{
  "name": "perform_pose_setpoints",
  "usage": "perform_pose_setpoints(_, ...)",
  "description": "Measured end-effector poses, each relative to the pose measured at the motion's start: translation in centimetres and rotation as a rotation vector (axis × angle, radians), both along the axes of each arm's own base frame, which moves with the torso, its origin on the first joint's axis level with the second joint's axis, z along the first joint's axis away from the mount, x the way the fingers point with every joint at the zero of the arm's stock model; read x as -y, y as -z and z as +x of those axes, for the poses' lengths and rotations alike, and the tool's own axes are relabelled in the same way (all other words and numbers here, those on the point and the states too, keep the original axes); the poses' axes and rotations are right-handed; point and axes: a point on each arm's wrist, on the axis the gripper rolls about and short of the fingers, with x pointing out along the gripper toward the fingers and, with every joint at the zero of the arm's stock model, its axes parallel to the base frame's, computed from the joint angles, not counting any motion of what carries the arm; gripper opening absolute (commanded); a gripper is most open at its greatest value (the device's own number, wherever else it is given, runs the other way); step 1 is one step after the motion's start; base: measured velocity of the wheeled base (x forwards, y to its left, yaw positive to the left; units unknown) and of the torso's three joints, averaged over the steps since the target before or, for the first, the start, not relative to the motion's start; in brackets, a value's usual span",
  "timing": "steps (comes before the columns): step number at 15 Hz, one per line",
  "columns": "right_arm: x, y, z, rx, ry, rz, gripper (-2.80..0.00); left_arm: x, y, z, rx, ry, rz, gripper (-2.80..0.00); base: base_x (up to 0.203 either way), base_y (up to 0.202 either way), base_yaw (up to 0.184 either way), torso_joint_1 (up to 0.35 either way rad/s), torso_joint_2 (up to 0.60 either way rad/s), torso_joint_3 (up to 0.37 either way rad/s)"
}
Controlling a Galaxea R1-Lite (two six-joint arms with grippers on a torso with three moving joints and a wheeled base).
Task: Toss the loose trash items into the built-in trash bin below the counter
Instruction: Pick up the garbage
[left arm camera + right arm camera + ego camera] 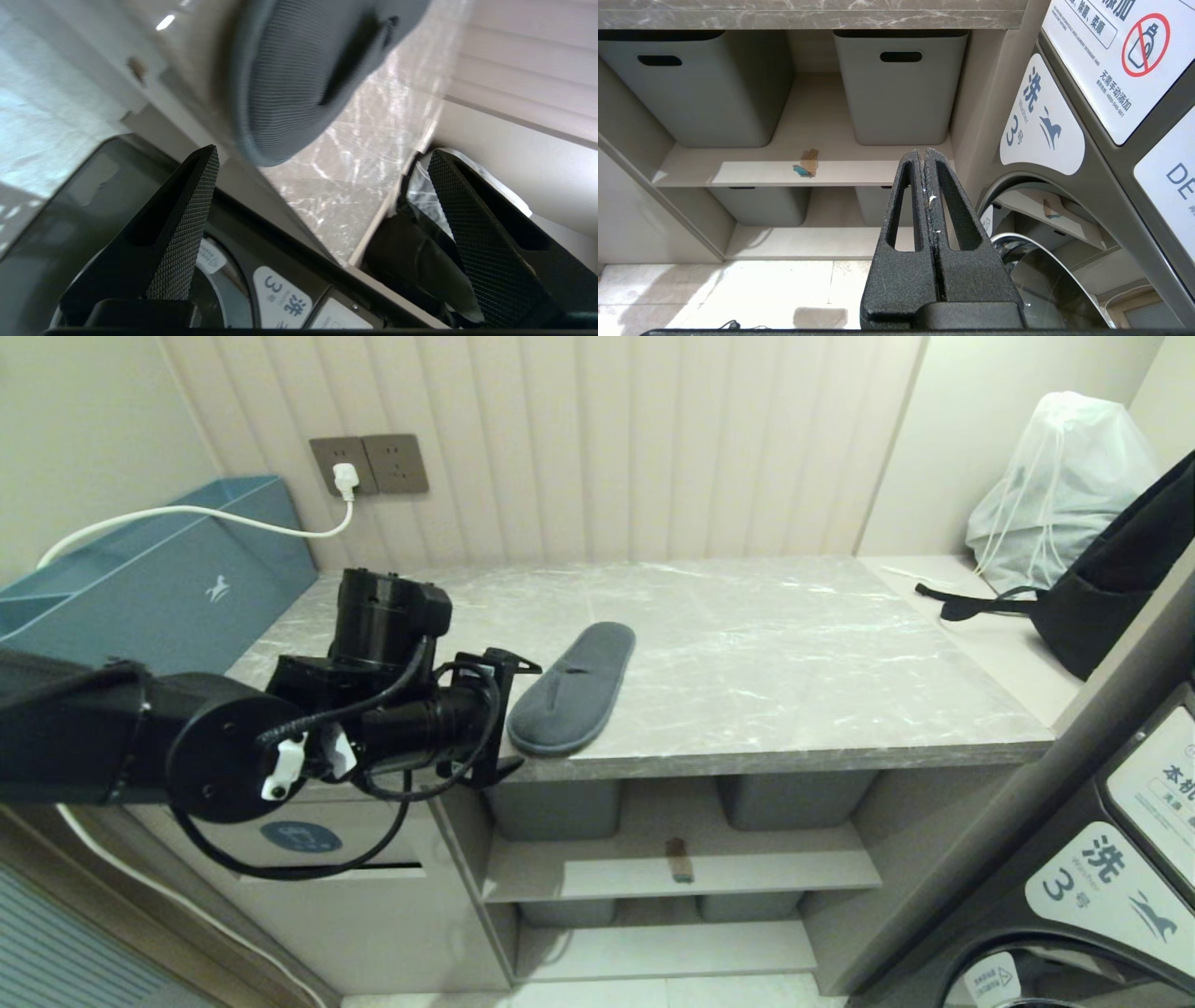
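In the head view, a flat grey fabric closed-toe slipper (571,688) is lying on the wide grey marble-look tabletop (766,653), left of the frame's centre, its rounded toe end reaching the thick front edge. The left gripper (499,719) is sitting just beside that toe end at the tabletop's front edge, centre-left of the frame, its black fingers spread apart with nothing between them. Below the arm, in the lower left, the beige cabinet front of the built-in trash bin (373,915) is showing its round blue sticker (301,837), partly hidden by the arm's cables.

The left wrist view is giving what the head view cannot: the two textured fingers (187,233) standing wide apart in the lower half of the frame, and the slipper's toe (299,79) filling the upper centre beyond them, clear of both pads.

The right wrist view alone is showing the right gripper (927,156), its fingers pressed together, hanging low before the shelves. It is also showing clearly the small brown strip with a teal end (807,164) lying on a beige shelf board (859,171) between two grey plastic tubs (899,84); in the head view that strip (680,860) is only a small dark mark at lower centre.
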Motion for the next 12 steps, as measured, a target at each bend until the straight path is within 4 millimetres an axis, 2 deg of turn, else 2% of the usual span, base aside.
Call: perform_pose_setpoints(12,0.0,0.0,0.0,0.000,0.000,0.000,-2.80,0.9,2.1,1.6,0.013,0.004,-0.008,0.00,0.000,0.000,0.000,0.000,0.00,0.000)
